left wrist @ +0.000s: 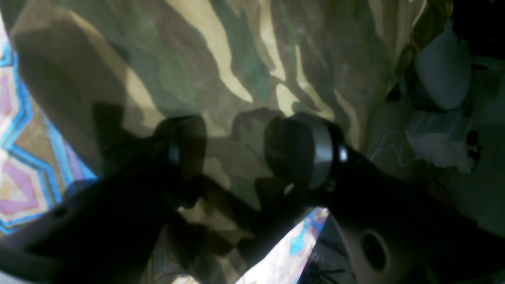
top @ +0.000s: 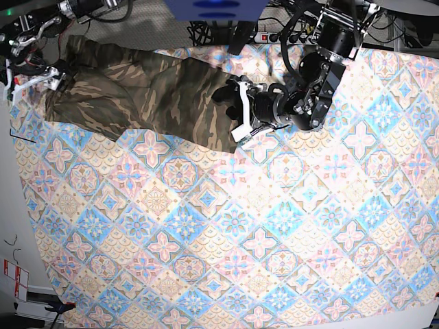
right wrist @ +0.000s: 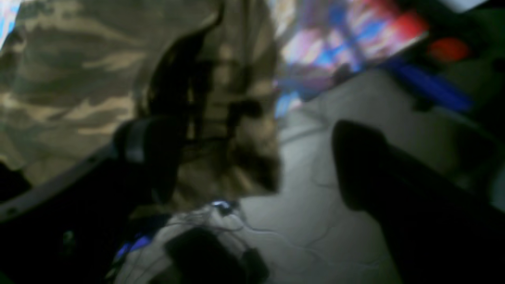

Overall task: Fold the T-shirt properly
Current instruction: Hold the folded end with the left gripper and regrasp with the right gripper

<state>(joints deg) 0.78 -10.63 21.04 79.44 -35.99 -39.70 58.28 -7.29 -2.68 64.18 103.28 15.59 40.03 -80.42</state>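
up at the far edge of the bench [top: 226, 288] the t-shirt [top: 144, 92] lies stretched sideways, left gripper [top: 236, 110] half open over its near end while the right gripper [top: 31, 79] sits spread wide at the opposite end.

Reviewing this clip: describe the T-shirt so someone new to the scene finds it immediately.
Start from the pastel tile-patterned tablecloth covering the table. Near its far edge, stretched between the two arms, lies the T-shirt. It is the only camouflage cloth, brown, tan and olive against the pink-and-blue tiles.

Left gripper [top: 233, 113] reaching sideways, jaws half open over cloth, right gripper [top: 34, 81] jaws spread wide
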